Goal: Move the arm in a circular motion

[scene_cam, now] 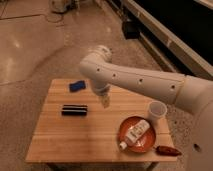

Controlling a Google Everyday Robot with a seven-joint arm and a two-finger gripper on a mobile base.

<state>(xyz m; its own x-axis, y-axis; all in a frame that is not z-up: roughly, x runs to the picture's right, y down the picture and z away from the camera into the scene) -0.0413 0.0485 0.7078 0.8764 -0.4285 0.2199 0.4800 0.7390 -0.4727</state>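
The arm (145,82), glossy white with thick tubular segments and small dark screw dots, reaches in from the right and bends at a rounded joint (97,60) above the wooden table (75,137). The gripper (105,101) is the pale tapered tip that hangs down from that joint over the middle of the table, above the tabletop. It sits between the blue object (77,86) and the white cup (157,111), with the black object (74,109) to its lower left. It holds nothing that I can see.
An orange plate (126,143) with a white bottle (135,134) lies at the table's front right. A reddish-brown object (168,150) lies at the right front edge. The floor is speckled stone. A dark counter runs along the back right.
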